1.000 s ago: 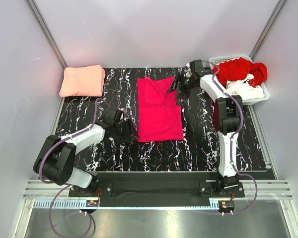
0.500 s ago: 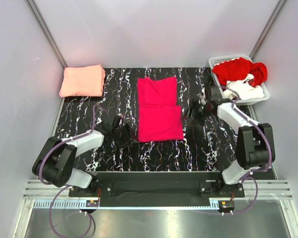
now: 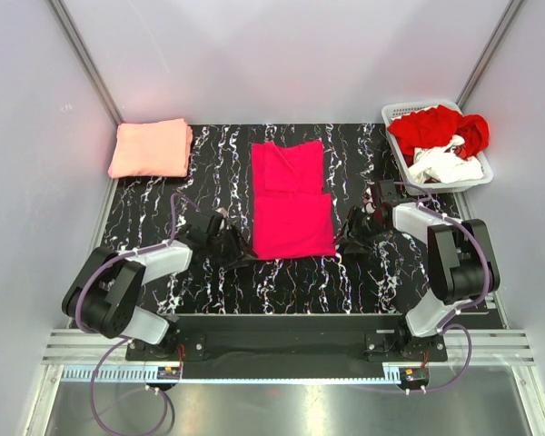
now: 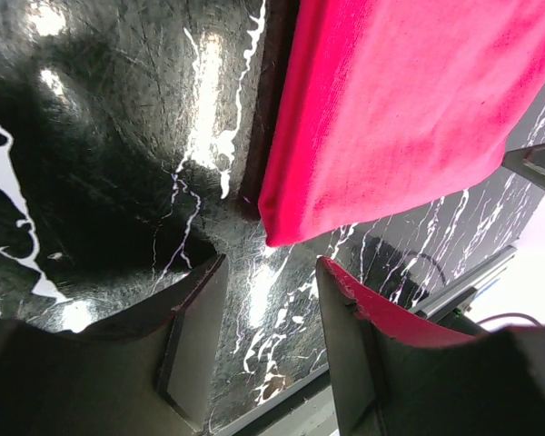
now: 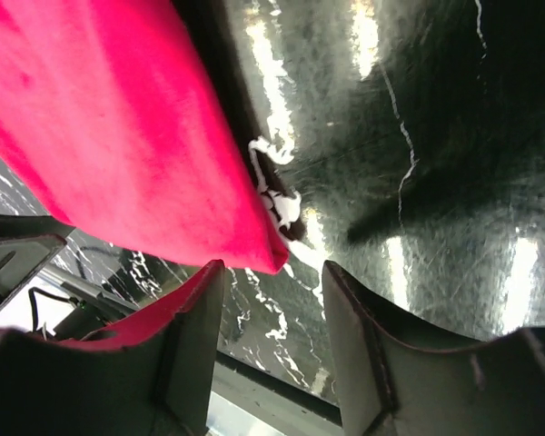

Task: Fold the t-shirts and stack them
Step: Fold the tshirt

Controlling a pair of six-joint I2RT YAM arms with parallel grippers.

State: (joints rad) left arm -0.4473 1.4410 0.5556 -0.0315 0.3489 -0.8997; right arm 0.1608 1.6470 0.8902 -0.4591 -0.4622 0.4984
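The vivid magenta-pink t-shirt lies partly folded in the middle of the black marbled table. My left gripper is open at its near left corner; in the left wrist view that corner hangs just beyond the open jaws. My right gripper is open at the near right corner; in the right wrist view that corner sits just ahead of the jaws. A pale salmon-pink t-shirt lies folded at the far left. Red and white t-shirts lie in the basket.
The white slatted basket stands at the far right corner of the table. Pale walls close in on three sides. A metal rail runs along the near edge.
My right arm has swung from the shirt's far right corner near the basket down to its near right corner. My left gripper has stayed at the near left corner.
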